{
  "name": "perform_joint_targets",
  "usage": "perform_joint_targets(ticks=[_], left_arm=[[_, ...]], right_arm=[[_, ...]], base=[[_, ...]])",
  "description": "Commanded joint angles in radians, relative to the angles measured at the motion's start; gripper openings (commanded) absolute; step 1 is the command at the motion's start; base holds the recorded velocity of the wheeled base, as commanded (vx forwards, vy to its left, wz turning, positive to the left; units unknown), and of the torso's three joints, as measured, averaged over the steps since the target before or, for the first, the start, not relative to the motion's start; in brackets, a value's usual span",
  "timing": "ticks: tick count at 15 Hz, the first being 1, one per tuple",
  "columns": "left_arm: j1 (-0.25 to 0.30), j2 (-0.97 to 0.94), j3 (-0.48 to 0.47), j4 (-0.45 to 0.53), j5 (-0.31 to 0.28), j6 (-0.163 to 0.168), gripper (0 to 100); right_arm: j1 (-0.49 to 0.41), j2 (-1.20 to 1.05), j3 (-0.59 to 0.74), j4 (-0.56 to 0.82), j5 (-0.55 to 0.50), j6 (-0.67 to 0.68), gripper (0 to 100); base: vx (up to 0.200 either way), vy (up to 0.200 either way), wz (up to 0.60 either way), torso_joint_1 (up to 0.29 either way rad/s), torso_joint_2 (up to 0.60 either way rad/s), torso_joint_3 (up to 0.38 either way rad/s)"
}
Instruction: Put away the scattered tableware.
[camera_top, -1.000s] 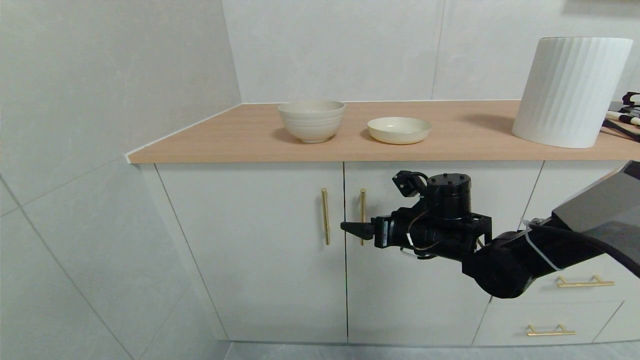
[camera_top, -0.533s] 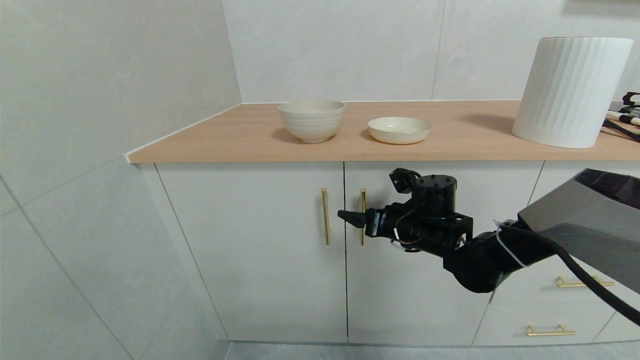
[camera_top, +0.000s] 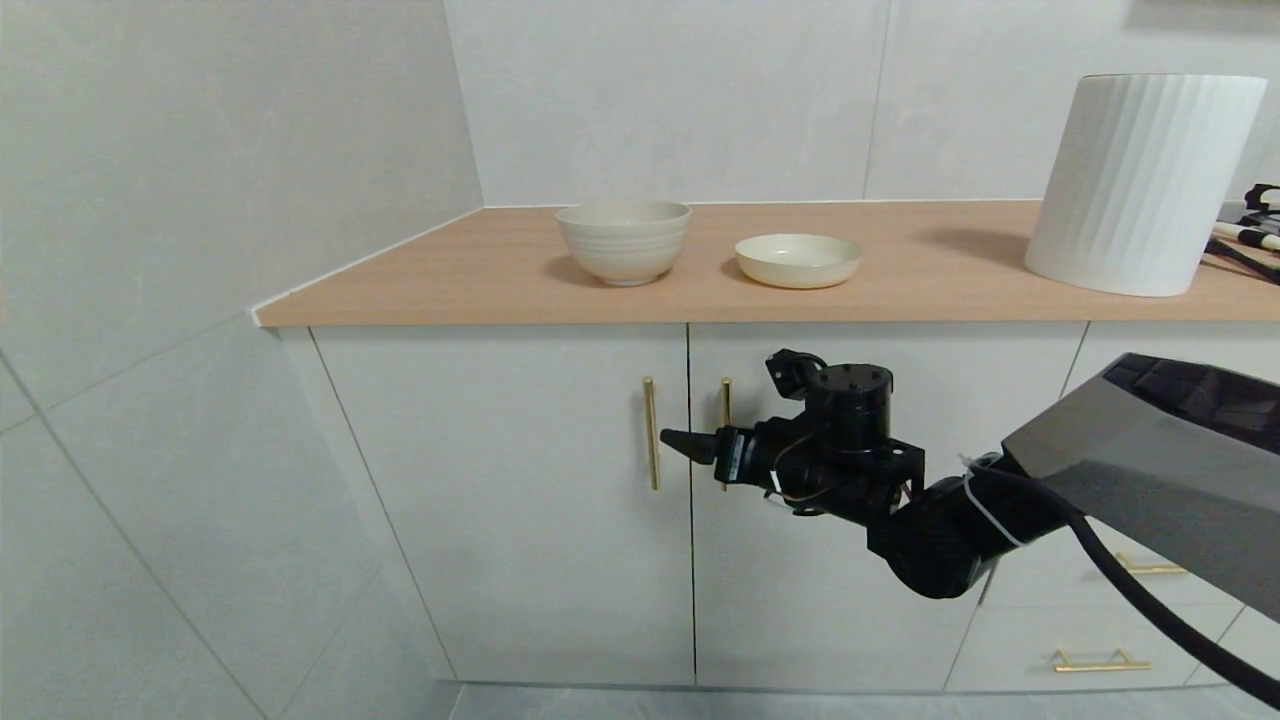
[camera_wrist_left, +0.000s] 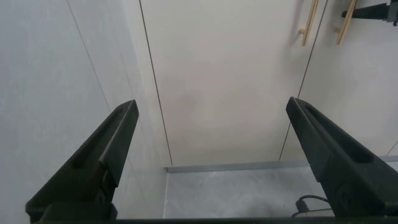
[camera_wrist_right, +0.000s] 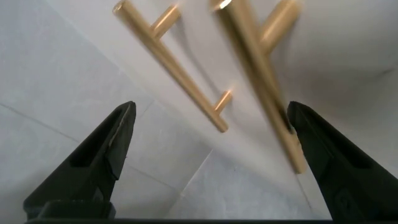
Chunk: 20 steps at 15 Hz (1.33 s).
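A deep cream bowl and a shallow cream dish stand side by side on the wooden countertop. Below them the two cabinet doors are closed, each with a vertical brass handle: the left door's and the right door's. My right gripper hangs at handle height in front of the seam between the doors. It is open, and both brass handles lie between its fingers a little beyond the tips. My left gripper is open and empty, low down facing the left cabinet door.
A tall white ribbed container stands at the counter's right, with some utensils behind it. Drawers with brass pulls sit at the lower right. A tiled wall closes off the left side. The grey floor lies below.
My right gripper has moved left and closer to the cabinet, its tips going from in front of the door seam to just past it, close beside the left handle. The bowl and dish have not moved.
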Motion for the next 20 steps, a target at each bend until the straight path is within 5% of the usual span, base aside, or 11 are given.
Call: perform_joint_targets(ticks=[1, 9, 16, 20], left_arm=[[-0.001, 0.000, 0.000, 0.000, 0.000, 0.000, 100], [-0.001, 0.000, 0.000, 0.000, 0.000, 0.000, 100], [-0.001, 0.000, 0.000, 0.000, 0.000, 0.000, 100], [-0.001, 0.000, 0.000, 0.000, 0.000, 0.000, 100]], right_arm=[[0.005, -0.009, 0.005, 0.000, 0.003, 0.001, 100], [0.027, -0.129, 0.166, -0.004, 0.174, 0.010, 100], [0.025, -0.303, 0.458, -0.079, 0.384, -0.014, 100], [0.025, -0.385, 0.574, -0.080, 0.391, -0.068, 100]], base=[[0.000, 0.000, 0.00, 0.000, 0.00, 0.000], [0.000, 0.000, 0.00, 0.000, 0.00, 0.000], [0.000, 0.000, 0.00, 0.000, 0.00, 0.000], [0.000, 0.000, 0.00, 0.000, 0.00, 0.000]])
